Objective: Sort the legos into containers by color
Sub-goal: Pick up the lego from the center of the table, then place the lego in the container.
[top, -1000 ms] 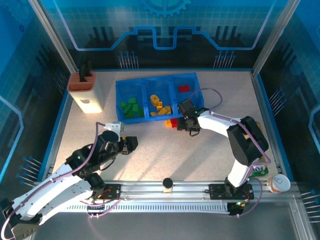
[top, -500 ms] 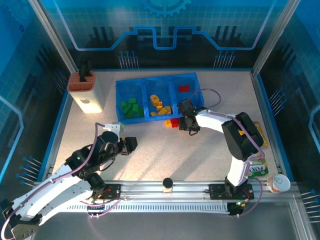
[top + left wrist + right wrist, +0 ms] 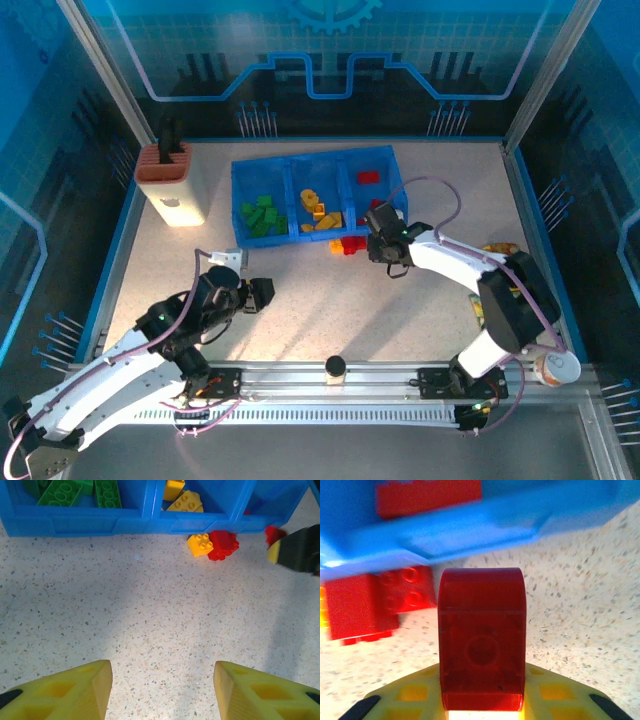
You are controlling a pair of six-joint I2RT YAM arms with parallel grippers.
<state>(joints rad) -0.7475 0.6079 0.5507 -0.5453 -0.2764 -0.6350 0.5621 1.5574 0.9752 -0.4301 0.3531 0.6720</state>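
Just outside the front wall of the blue tray (image 3: 237, 200), below its right-hand bin:

1. Right gripper (image 3: 383, 243). Jaws are clamped on the held red brick (image 3: 481, 645), which stands up from between the fingers. It is close to the tray wall and not yet over any bin.

2. Loose red bricks (image 3: 370, 602) and a loose yellow brick (image 3: 201, 544) touching them. They lie on the table (image 3: 150, 620) against the same wall, just beside the held brick.

3. Tray contents. Green bricks (image 3: 261, 216) are in the left bin, yellow bricks (image 3: 318, 212) in the middle bin, and a binned red brick (image 3: 368, 177) in the right bin.

4. Left gripper (image 3: 162, 675). It sits well back from the tray's front wall, jaws apart, nothing between them.

Hazards, as judged:

- The grip looks to take only the lower end of the held red brick. A knock on the tray rim during the lift could pivot it or pull it free.
- The wall is very near. Too shallow a rise would catch the brick on the rim or shove the tray.
- The yellow bin adjoins the red one. A release too far left would mis-sort the brick.
- The loose bricks lie close by. A sideways sweep could scatter them or push them along the tray's wall.
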